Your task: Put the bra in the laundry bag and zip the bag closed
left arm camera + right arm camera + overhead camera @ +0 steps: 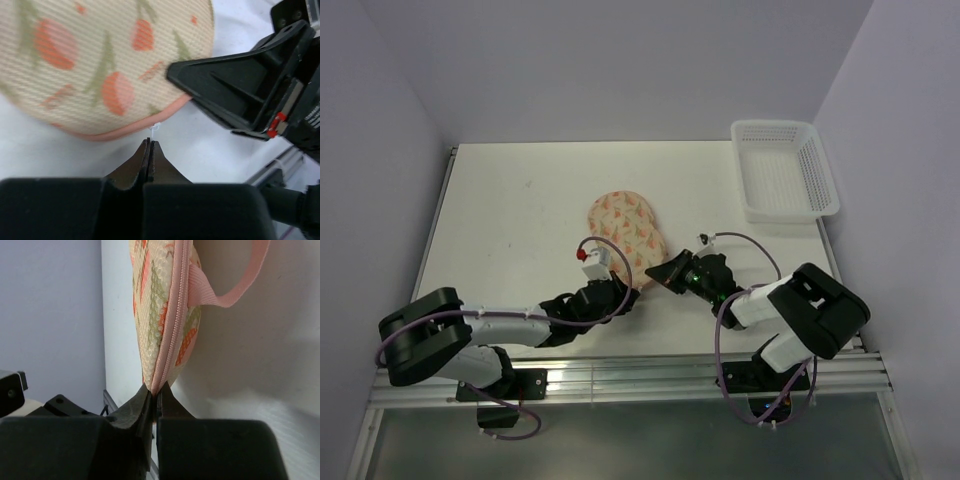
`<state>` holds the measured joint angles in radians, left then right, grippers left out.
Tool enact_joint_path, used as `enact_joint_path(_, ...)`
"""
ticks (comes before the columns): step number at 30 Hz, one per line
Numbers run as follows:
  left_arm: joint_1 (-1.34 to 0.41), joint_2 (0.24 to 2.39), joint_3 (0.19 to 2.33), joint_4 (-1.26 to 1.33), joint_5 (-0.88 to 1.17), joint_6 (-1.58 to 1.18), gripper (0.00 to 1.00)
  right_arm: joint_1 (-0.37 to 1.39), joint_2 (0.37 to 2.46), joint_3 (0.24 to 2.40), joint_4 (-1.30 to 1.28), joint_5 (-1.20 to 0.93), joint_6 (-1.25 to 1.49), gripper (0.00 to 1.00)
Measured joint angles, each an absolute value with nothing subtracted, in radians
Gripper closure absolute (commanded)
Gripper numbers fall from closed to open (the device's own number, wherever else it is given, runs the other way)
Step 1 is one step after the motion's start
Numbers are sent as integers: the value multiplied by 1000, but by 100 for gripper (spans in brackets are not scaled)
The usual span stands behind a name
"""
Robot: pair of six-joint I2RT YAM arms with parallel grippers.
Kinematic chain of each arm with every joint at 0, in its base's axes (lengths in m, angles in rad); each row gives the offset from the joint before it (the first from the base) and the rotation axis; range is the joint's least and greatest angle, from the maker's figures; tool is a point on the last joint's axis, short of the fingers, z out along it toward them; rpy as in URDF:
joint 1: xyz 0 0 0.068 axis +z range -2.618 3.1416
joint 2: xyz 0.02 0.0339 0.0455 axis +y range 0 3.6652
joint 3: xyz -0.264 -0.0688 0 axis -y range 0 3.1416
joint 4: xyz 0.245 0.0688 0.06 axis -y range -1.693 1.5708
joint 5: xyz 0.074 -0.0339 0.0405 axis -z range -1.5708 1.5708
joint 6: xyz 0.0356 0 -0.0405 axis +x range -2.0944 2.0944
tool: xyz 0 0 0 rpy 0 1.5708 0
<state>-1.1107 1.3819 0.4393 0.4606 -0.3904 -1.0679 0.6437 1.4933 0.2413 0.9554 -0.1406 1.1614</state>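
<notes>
On table (520,220), laundry bag (625,228) at centre, basket (785,170) at far right corner.

- Left arm (480,325) and right arm (790,320): white tubular links between bulky black joint housings.
- A purple-grey cable (752,238) loops along each arm.
- Left gripper (150,142) and right gripper (154,390): matte black, with wedge-shaped fingers tapering to thin tips.
- Small red marks (274,125) on the right gripper's side.
- A red-and-white fitting (588,256) at the left wrist.
</notes>
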Motion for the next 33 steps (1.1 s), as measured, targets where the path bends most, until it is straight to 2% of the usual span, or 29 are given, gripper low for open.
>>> enact_joint_path(6,-1103,1287,393,327,-483,-1000,100,493,1460,279,831,-308,1081,100)
enact_joint_path(14,-1094,1240,364,286,-551,-962,100,361,1496,469,590,-612,912,100)
enact_joint_path(22,-1094,1246,408,225,-611,-962,98,335,1520,498,496,-664,834,100)
enact_joint_path(24,-1093,1225,408,215,-610,-959,82,338,1514,492,500,-659,839,100)
enact_joint_path(25,-1093,1208,408,205,-611,-954,58,343,1506,483,508,-651,844,100)
enact_joint_path(26,-1091,1186,407,188,-616,-942,49,357,1490,462,524,-624,848,100)
enact_joint_path(28,-1085,1131,402,146,-620,-943,36,374,1473,431,553,-591,869,100)
enact_joint_path(33,-1081,941,398,59,-627,-946,27,448,1468,352,662,-505,951,98)
